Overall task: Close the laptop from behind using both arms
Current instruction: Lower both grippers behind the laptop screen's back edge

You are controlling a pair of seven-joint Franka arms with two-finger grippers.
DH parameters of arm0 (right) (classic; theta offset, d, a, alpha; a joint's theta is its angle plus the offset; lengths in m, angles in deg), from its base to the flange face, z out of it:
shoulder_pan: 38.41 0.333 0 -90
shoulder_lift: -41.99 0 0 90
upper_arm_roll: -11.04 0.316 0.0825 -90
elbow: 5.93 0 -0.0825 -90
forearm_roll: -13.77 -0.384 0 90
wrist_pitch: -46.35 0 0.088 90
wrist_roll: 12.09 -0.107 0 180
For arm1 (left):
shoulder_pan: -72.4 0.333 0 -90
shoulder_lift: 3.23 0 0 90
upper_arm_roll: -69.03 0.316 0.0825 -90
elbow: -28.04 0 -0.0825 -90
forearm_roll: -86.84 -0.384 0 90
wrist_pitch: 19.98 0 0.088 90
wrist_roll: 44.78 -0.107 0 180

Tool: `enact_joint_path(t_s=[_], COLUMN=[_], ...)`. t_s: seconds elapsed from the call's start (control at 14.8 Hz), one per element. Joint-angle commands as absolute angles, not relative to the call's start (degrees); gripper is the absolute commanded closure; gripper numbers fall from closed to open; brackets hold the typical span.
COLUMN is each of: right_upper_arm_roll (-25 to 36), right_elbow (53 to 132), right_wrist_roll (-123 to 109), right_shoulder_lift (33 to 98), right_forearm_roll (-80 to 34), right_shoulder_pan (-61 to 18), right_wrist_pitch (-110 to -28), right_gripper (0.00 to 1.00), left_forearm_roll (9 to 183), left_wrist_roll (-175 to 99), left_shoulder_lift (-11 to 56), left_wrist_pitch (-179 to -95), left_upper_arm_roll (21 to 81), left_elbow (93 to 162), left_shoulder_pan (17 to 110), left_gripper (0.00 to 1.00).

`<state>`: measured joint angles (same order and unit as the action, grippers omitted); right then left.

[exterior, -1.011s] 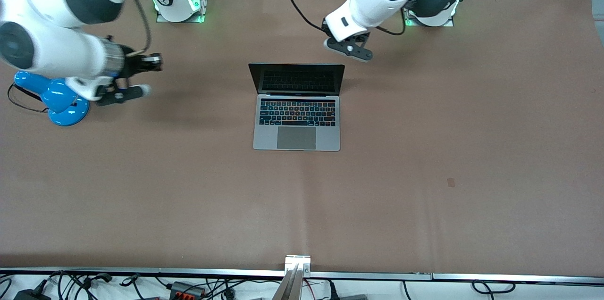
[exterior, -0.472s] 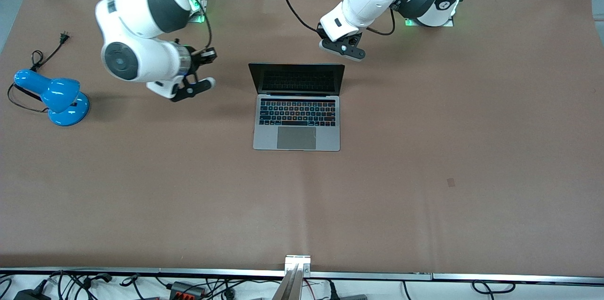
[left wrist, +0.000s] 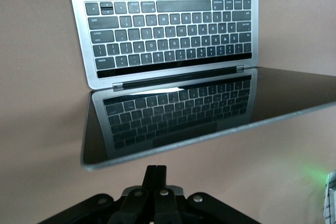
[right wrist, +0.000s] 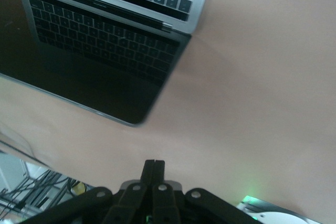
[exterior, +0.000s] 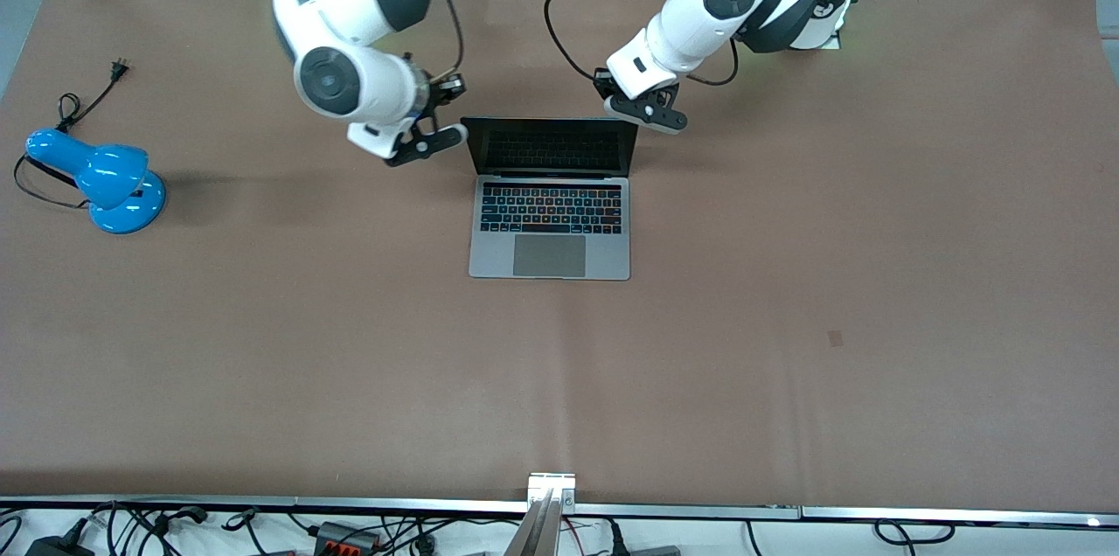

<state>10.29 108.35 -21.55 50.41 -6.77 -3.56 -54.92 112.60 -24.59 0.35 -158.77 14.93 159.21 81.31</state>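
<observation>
Since 1 second ago your right gripper (exterior: 418, 139) has swung in from beside the blue lamp (exterior: 98, 182) and now hangs at the laptop (exterior: 551, 198) screen's corner toward the right arm's end, its fingers (right wrist: 153, 174) pressed together on nothing. Your left gripper (exterior: 645, 111) has dropped slightly to the screen's other top corner, pinched tight and empty. You have the laptop open at mid-table (exterior: 787, 320), screen upright. From the laptop, the lamp sits at 9 o'clock, well apart.
</observation>
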Motion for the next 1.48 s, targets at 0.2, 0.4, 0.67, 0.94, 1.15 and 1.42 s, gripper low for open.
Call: enact_joint_path(t_s=[0.2, 0.4, 0.67, 0.94, 1.15, 1.42], right_upper_arm_roll=[9.55, 9.63, 9.55, 9.54, 9.28, 9.28], right_elbow=[109.65, 109.56, 109.12, 106.49, 103.33, 100.16], right_wrist_roll=[-26.68, -27.21, -28.87, -30.9, -31.6, -34.32], right_shoulder_lift=[52.0, 53.06, 53.85, 54.73, 56.92, 59.82], right_forearm_roll=[-7.68, -8.03, -8.03, -8.03, -8.03, -7.94], right_shoulder_pan=[-0.17, -0.09, -0.26, -0.61, -1.23, -0.35], right_wrist_pitch=[-61.57, -63.86, -67.19, -67.91, -68.35, -69.48], right_gripper=[1.0, 1.0, 1.0, 1.0, 1.0, 1.0], left_forearm_roll=[114.17, 114.17, 114.26, 114.0, 113.29, 112.24], left_wrist_roll=[-26.94, -28.6, -29.14, -29.23, -29.49, -30.81], left_shoulder_lift=[1.51, 2.38, 4.5, 8.01, 9.34, 10.91], left_wrist_pitch=[-161.13, -162.45, -165.52, -170.62, -170.71, -170.63], left_upper_arm_roll=[14.36, 14.45, 14.71, 15.06, 16.9, 18.75], left_elbow=[160.84, 160.84, 160.67, 160.23, 159.0, 157.34], left_shoulder_pan=[81.89, 82.41, 82.85, 83.29, 83.21, 83.12], left_gripper=[1.0, 1.0, 1.0, 1.0, 1.0, 1.0])
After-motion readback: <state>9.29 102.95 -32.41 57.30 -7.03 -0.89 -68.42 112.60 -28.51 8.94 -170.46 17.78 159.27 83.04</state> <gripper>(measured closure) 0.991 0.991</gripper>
